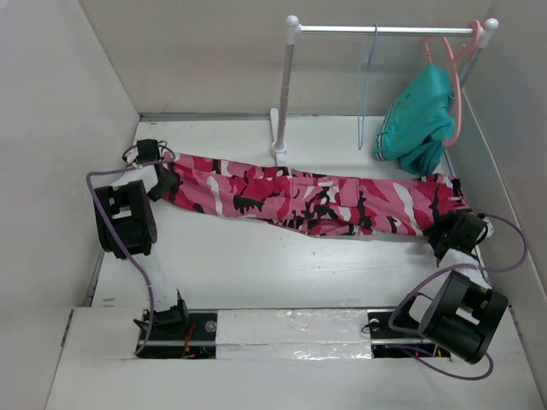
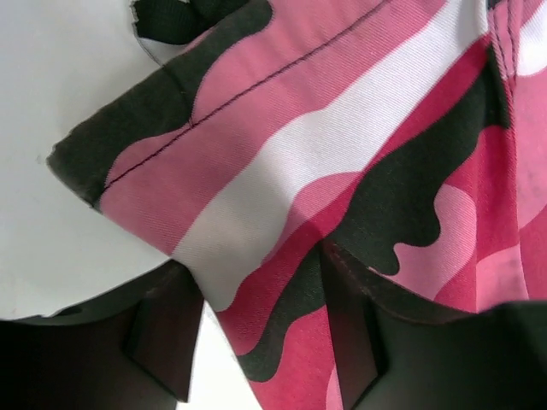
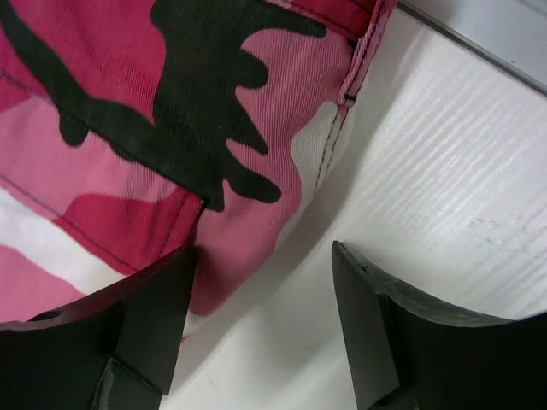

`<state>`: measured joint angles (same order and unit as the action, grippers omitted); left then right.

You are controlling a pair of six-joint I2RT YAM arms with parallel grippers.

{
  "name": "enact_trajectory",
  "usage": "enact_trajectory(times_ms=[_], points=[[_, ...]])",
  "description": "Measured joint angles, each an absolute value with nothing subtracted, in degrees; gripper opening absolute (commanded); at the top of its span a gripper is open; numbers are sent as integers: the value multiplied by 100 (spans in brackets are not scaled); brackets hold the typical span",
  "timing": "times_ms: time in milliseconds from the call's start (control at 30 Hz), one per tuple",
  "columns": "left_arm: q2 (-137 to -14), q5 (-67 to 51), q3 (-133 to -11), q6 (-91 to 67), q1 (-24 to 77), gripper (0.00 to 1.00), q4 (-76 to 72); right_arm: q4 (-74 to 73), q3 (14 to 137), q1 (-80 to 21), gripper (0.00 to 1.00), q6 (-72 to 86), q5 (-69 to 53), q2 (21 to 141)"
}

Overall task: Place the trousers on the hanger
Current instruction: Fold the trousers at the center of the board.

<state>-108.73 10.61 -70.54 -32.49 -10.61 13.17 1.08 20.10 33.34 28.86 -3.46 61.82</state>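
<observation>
Here we are: the camouflage trousers (image 1: 316,201) lie stretched flat across the worktop (image 1: 256,265), running from my left side over to my right. My left pincer (image 2: 256,316) is down at the left end, jaws apart and released, with a fold of pink, white and black cloth lying in the gap between them, not pinched. My right pincer (image 3: 265,299) sits at the right end, also released: the fabric edge touches one finger (image 3: 145,316), and there is bare worktop between the jaws. Behind, the pale-blue hanger (image 1: 366,85) hangs on the rail (image 1: 385,30), well apart from the trousers. Beside it a teal garment (image 1: 419,120) hangs from a coral hanger (image 1: 457,77).
</observation>
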Motion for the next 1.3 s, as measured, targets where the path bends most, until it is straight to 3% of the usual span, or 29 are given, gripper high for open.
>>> enact_trajectory(times_ms=[33,67,133,167,200,233,300,600,833,1033,1067,1133,1167,1200,1267,1300], points=[[-10916,1035,-7107,-3245,-1061,41,1288,196,2021,3336,52,2934,-344,6305],[-10975,1015,-7172,-3242,-1061,28,1271,305,2040,3334,48,2995,-340,6442],[-11093,947,-7295,-3238,-1059,20,1203,510,2071,3319,40,3055,-318,6650],[-11148,897,-7349,-3229,-1059,11,1160,591,2086,3275,33,3089,-259,6718],[-11192,854,-7402,-3247,-1048,6,1135,681,2097,3240,13,3098,-189,6753],[-11236,821,-7441,-3245,-1037,0,1100,766,2099,3208,7,3111,-145,6759],[-11288,775,-7502,-3240,-1009,0,1039,867,2121,3166,0,3146,-78,6733],[-11181,923,-7432,-3140,-1197,0,1105,158,2145,3133,0,2980,226,5052],[-9876,1201,-6342,-3138,-1883,0,1387,-1120,1935,3081,0,2696,38,3483],[-9061,1518,-6134,-3131,-1933,0,1603,-2217,1903,3341,0,2368,-257,2587],[-8962,1562,-6119,-3127,-1933,0,1599,-2338,1916,3347,3,2338,-314,2493],[-8805,1651,-6042,-3105,-1935,0,1568,-2486,1927,3367,43,2274,-438,2388],[-8742,1723,-5986,-3089,-1935,20,1533,-2486,1927,3378,63,2233,-443,2381],[-8702,1796,-5916,-3055,-1942,28,1479,-2443,1929,3391,77,2189,-456,2436],[-8689,1922,-5822,-3050,-1977,46,1435,-2324,1964,3430,89,2036,-506,2709],[-8702,1966,-5804,-3044,-2001,49,1444,-2346,2045,3446,92,1955,-567,2923]])
